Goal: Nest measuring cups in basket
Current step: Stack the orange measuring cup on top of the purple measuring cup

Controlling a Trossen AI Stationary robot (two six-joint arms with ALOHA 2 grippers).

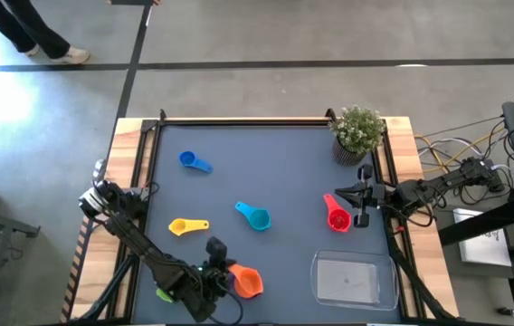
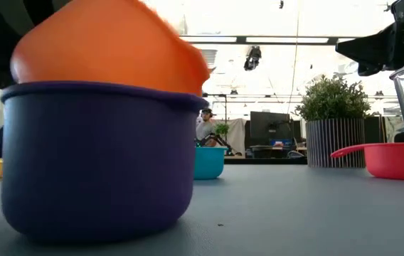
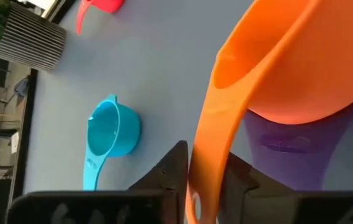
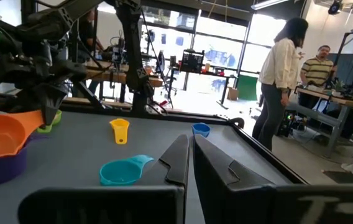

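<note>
Left gripper: you are pinching the orange cup's handle at the table's near edge, holding the cup tilted in the purple cup.
Right gripper: it is waiting with fingers pressed together just beside the red cup, near the potted plant.
Low view only: you are seeing the purple cup's whole wall here; from above it is hidden.
Right wrist view: people are standing beyond the table.
Cups counted: seven, also counting blue, yellow, teal, and green peeking beside your left arm.
Basket: one clear tray, sitting near the right front corner, well apart from the orange cup.
</note>
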